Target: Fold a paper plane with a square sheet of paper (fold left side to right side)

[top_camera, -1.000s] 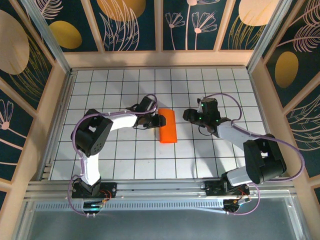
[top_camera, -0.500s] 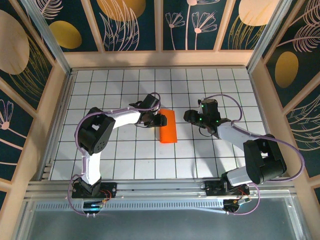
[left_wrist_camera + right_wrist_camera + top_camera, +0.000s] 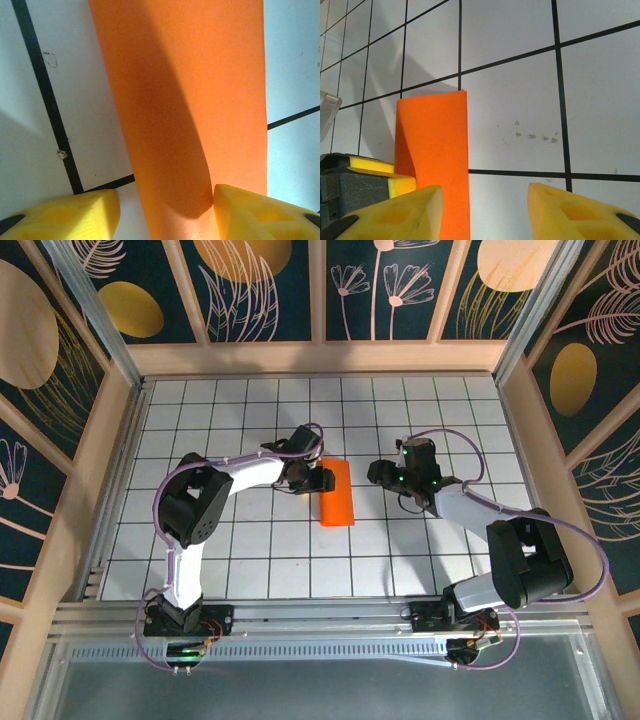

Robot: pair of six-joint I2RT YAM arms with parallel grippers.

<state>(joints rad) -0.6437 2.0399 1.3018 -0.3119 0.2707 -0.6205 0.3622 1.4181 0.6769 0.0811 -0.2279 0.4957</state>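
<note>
The square sheet of paper is bright orange and lies folded in half as a tall narrow rectangle at the middle of the grid table. A paper plane is out of view. My left gripper sits low at the sheet's upper left edge. In the left wrist view the paper runs up between the gripper's spread yellow fingers: the right one rests over the sheet, the left one stands off it on bare table. My right gripper hovers open just right of the sheet, with bare table between its fingers.
White table with a black grid, walled by wooden rails at the back and both sides. The left gripper's yellow finger shows beside the sheet in the right wrist view. Small scuff marks dot the tile right of the paper.
The left arm's elbow has swung slightly right and its jaws have widened a little. The paper and the right arm have stayed put.
</note>
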